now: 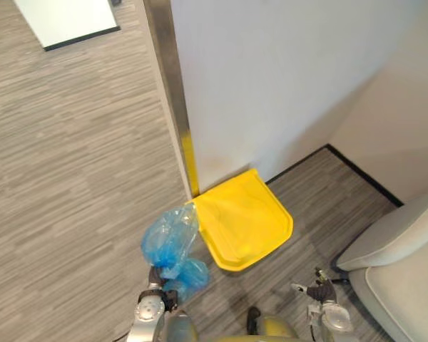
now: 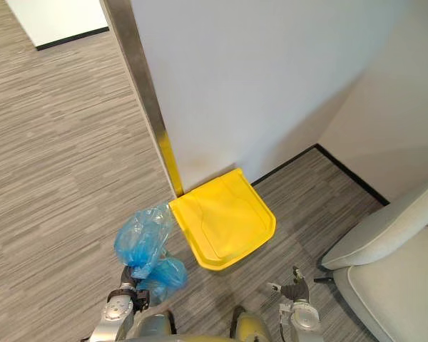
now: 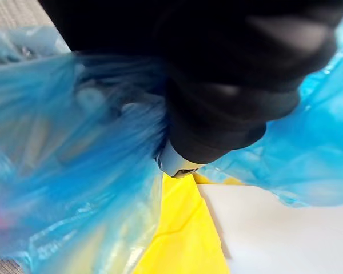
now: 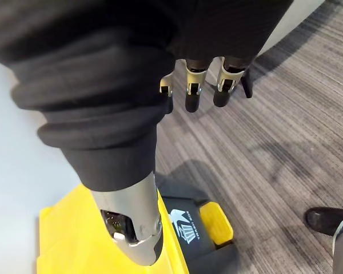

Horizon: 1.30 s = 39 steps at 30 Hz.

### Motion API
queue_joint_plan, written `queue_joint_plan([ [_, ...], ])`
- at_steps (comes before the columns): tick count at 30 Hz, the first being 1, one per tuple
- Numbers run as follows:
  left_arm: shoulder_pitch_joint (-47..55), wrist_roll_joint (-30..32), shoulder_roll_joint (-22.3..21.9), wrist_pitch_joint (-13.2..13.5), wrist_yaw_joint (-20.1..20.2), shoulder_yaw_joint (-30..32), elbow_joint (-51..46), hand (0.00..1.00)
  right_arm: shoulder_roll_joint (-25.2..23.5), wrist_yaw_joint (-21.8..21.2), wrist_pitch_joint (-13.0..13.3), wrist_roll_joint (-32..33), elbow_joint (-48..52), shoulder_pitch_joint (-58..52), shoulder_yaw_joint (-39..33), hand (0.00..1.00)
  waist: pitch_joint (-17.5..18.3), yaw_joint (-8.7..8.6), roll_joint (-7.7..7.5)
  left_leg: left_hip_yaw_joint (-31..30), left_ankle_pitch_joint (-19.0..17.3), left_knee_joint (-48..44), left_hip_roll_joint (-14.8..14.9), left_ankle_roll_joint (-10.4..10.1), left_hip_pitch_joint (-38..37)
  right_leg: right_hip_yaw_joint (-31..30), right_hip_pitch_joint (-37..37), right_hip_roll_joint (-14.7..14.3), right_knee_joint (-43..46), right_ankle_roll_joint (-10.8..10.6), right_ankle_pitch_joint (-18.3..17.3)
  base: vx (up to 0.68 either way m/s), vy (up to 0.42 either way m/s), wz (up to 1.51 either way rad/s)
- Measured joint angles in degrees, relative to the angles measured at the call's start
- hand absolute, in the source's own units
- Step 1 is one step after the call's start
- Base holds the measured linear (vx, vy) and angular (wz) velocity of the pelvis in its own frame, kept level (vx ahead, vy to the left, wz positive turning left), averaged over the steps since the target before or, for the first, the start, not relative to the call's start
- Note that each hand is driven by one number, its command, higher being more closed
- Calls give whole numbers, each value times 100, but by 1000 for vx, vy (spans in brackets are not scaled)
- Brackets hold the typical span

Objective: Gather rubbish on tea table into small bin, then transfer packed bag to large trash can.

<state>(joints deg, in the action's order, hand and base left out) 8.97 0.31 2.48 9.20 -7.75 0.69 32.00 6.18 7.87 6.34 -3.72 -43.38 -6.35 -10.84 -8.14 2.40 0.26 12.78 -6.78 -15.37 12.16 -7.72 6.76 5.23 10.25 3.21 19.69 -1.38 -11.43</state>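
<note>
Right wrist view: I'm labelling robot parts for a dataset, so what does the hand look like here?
The right hand wears a dark ribbed cover over its back and wrist. Its fingers are silver with dark tips, and the thumb is a rounded silver shell with a small dark opening.

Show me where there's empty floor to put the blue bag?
Wide bare carpet lies left of the blue bag and metal wall edge. A narrower strip runs between yellow bin and grey sofa. Crowded at the bin's corner.
</note>
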Motion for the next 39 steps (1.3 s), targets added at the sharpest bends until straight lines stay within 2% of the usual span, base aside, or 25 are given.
queue_joint_plan([
  [3,46,-64,49,0,1,7,-105,100,19,97,0,92,11,33,-14,0,13,-1,24,-33,197,133,21,8,66,197,-5,3,-151,124,110,-90,-87,22],
  [5,108,-70,46,0,14,5,-263,100,21,100,0,93,76,4,-86,0,4,-10,16,57,-66,-310,58,221,136,322,-9,62,-172,163,156,-128,14,18],
  [6,121,-69,30,0,19,-2,-269,100,-10,97,4,95,151,-63,-232,0,-11,-39,-16,175,-241,-550,-49,298,39,397,-100,169,-237,114,181,-121,93,24],
  [7,129,-67,13,2,19,0,-271,100,-5,98,4,94,204,-96,-268,0,11,-100,20,194,-282,-343,-132,310,-71,423,-138,180,-313,49,216,-112,119,31],
  [8,126,-68,22,5,17,12,-271,100,8,100,6,96,204,-101,-280,0,70,-145,122,191,-317,-38,-161,291,-159,424,-150,188,-327,-3,230,-62,155,25],
  [9,108,-67,106,4,7,18,-242,100,-20,89,-2,110,161,-114,-252,0,70,-162,40,223,-250,139,-300,336,-139,384,-98,298,-408,-108,328,-53,144,8],
  [11,124,-66,139,4,7,16,-166,100,-45,84,-1,110,122,-137,-242,0,63,-125,9,250,-252,151,-378,360,-121,286,-137,299,-655,-198,504,-62,152,-13],
  [14,130,-63,146,-1,13,7,44,100,-50,85,-1,109,61,-143,-249,0,68,-145,3,300,-302,146,-484,444,-149,232,-308,352,-978,-290,717,-8,140,-9],
  [20,101,-23,290,0,11,17,133,100,-50,85,-2,110,-86,-65,-249,0,78,-145,-14,396,-416,16,-556,538,-216,62,-399,350,-1111,-333,808,54,58,-10],
  [22,109,-22,296,0,10,39,122,100,-50,85,-2,111,-83,38,-244,0,70,-130,-21,403,-606,-213,-494,538,-183,-4,-343,328,-889,-359,654,60,27,-15],
  [24,123,-21,288,-3,12,48,62,100,-45,87,-2,112,-27,65,-246,0,-18,-134,-61,407,-1083,-819,-366,545,-145,-59,-153,396,-7,-448,224,25,53,-14],
  [25,121,-19,286,-4,12,48,45,100,-50,87,-4,112,17,65,-247,0,-48,-138,-70,371,-1261,-959,-309,578,-167,-57,-79,423,371,-538,145,17,45,-3],
  [26,114,-16,291,-12,11,59,-7,100,-84,87,-11,113,146,68,-247,0,-99,-147,-95,291,-1429,-1078,-314,669,-303,-43,302,517,1383,-585,172,73,18,0],
  [27,122,-13,334,-14,8,70,-77,100,-145,86,-9,113,211,36,-242,0,-197,-143,-96,290,-1505,-1146,-304,707,-435,-38,674,502,1899,-581,3,110,0,-1],
  [29,84,-8,359,-22,-2,66,-127,100,-183,86,-20,114,225,33,-232,0,-252,-121,-179,266,-1697,-1314,-231,716,-562,26,911,484,1794,-445,-87,176,-49,7],
  [30,57,-11,418,-24,0,73,-130,100,-181,92,-24,126,318,30,-231,0,-277,-131,-218,177,-1881,-1481,-196,681,-639,216,1107,476,1398,-412,9,260,-98,25],
  [31,18,-12,442,-27,0,66,-128,100,-161,100,-23,137,417,31,-231,0,-288,-139,-227,146,-2016,-1603,-153,627,-680,318,1239,460,816,-416,286,248,-92,33],
  [32,-30,-14,438,-28,-2,64,-117,100,-129,105,-18,137,438,31,-231,0,-298,-147,-218,111,-2086,-1678,-128,597,-693,414,1241,470,595,-349,489,330,-109,28],
  [33,-161,-27,400,-28,-16,45,-101,100,-32,122,-28,138,437,81,-237,0,-352,-59,-106,-13,-2207,-1799,-9,416,-773,555,966,457,302,-316,1275,331,-96,19],
  [34,-348,-28,352,-30,-22,26,-109,100,22,146,-27,138,450,165,-271,0,-474,41,31,-227,-2214,-1758,39,300,-824,603,911,412,527,-208,1299,320,-87,28],
  [35,-428,-25,351,-31,-13,-32,-111,100,24,181,-30,140,479,212,-308,0,-572,30,36,-285,-2162,-1643,-59,218,-895,576,927,520,794,-205,1132,323,-90,57],
  [36,-697,-27,214,-6,-21,-106,-152,100,45,195,-41,145,632,198,-410,0,-753,26,-76,-432,-1970,-1408,-278,217,-1189,486,1287,805,1875,-190,707,265,-117,44],
  [37,-719,-31,165,26,-44,-89,-183,100,31,184,-28,147,701,228,-401,0,-751,72,-73,-502,-1982,-1480,-249,211,-1172,272,1425,675,2077,-284,419,306,-200,29],
  [38,-881,-34,254,21,-93,-86,-183,100,-40,186,13,150,857,197,-394,0,-732,76,-75,-594,-2044,-1883,-137,127,-961,-111,1272,454,1807,-402,70,179,-206,-3],
  [39,-978,-31,263,12,-115,-74,-159,100,-12,199,31,155,902,219,-415,0,-827,80,-5,-741,-2102,-2079,-31,36,-892,-21,1295,403,1943,-363,65,211,-251,30],
])
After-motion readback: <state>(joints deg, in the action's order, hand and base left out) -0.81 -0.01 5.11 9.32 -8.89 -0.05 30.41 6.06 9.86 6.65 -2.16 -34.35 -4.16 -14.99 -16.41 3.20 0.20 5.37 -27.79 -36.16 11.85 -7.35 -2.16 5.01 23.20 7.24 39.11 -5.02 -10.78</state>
